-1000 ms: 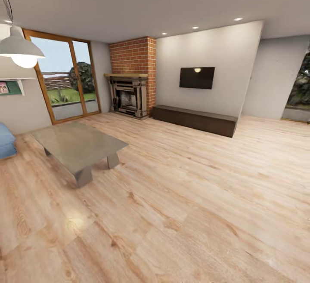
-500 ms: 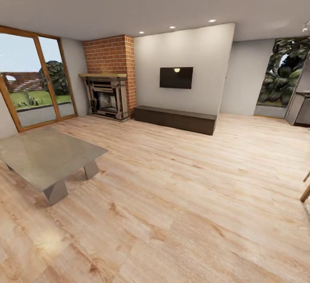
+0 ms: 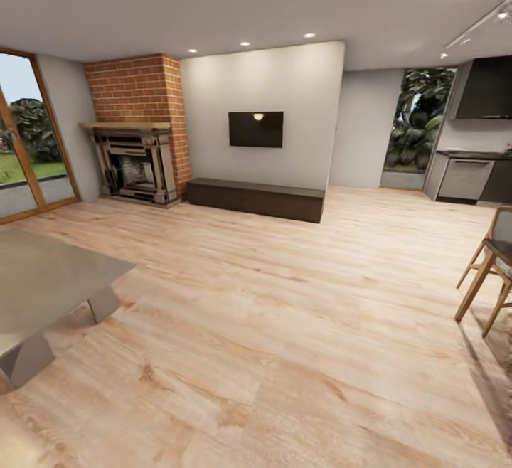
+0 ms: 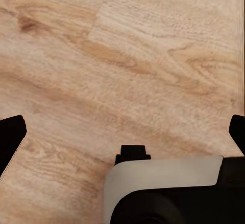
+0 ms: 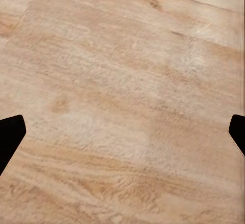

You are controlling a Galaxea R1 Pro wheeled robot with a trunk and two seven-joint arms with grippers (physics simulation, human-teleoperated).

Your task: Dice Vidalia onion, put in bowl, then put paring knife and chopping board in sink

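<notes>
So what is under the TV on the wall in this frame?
Under the TV a long, low dark bench runs along the foot of the white wall, standing on the wooden floor. Its top looks bare; what it may hold inside cannot be seen.

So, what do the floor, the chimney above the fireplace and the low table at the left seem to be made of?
The floor looks like light wood planks with a slight sheen: grain and board seams show. The chimney looks like red brick with pale mortar lines, matt. The low table has a smooth grey top with soft reflections, perhaps polished concrete or metal; I cannot tell which.
</notes>
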